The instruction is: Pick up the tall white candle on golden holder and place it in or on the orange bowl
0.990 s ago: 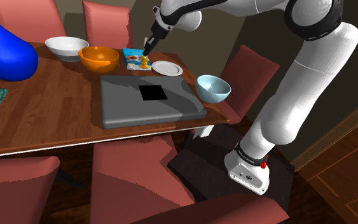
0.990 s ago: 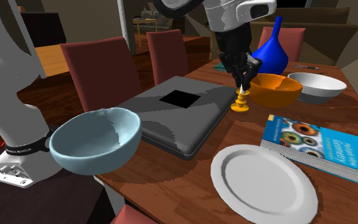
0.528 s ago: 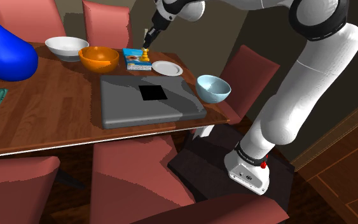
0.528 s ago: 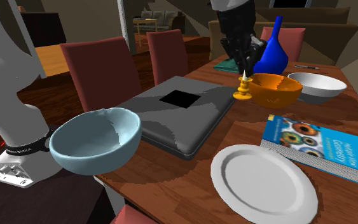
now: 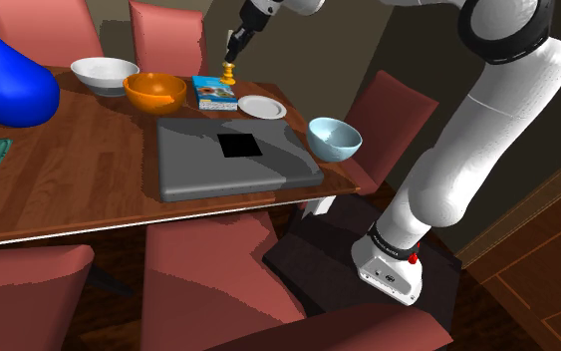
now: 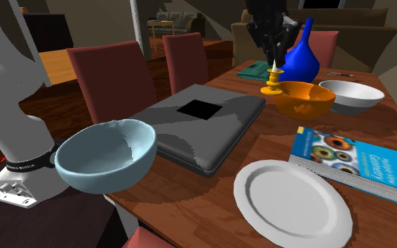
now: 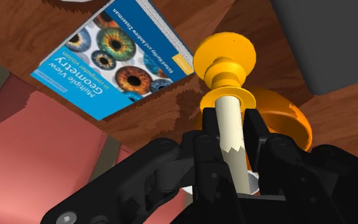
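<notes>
The black gripper [image 5: 236, 44] pinches the white candle [image 5: 228, 68] by its shaft, with the jaws pressed against it from both sides. In the wrist view the two fingers [image 7: 209, 143] clasp the pale shaft [image 7: 229, 108], and the golden holder [image 7: 224, 58] points away from the hand.

The candle hangs upright in the air, clear of the wooden table [image 5: 79, 179]. In the shoulder view it sits above the far end of the blue book [image 5: 211, 93], to the right of the orange bowl [image 5: 155, 90]. In the second exterior view the holder [image 6: 273, 88] is level with the left rim of the orange bowl [image 6: 304, 100] and overlaps it. Whether it is right over the bowl cannot be told.

A white bowl [image 6: 352, 95] stands just beyond the orange one, and a blue vase [image 6: 304, 51] is farther back. Nearer in that view lie the book [image 6: 352, 165], a white plate [image 6: 292, 204], a flat grey slab with a black square [image 6: 204, 120] and a light blue bowl [image 6: 105, 156]. Red chairs [image 5: 198, 269] stand around the table.
</notes>
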`<state>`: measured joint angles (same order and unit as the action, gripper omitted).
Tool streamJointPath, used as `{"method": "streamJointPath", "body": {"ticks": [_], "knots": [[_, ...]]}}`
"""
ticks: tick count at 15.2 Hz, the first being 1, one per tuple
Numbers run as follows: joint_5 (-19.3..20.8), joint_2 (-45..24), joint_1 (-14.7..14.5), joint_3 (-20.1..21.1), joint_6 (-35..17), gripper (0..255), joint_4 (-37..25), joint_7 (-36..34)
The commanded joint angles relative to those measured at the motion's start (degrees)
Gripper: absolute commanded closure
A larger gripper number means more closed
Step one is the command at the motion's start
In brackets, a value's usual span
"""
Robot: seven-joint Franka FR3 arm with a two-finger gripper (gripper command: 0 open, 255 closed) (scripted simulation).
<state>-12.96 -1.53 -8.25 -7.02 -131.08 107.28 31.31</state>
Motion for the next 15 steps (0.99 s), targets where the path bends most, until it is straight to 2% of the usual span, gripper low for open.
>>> {"method": "streamJointPath", "body": {"ticks": [1,4,6,11,15], "knots": [[0.24,0.22,0.08,-0.08,1.50,255,-1.28,-0.25],[0.59,0.41,0.11,-0.13,3.53,255,-3.15,-0.74],[1.00,-3.11,-0.67,0.60,4.12,255,-7.54,-2.67],[2.25,-12.81,-2.64,1.93,6.83,255,-20.56,-7.35],[3.29,-22.08,-4.15,2.60,10.77,255,-34.17,-10.92]]}}
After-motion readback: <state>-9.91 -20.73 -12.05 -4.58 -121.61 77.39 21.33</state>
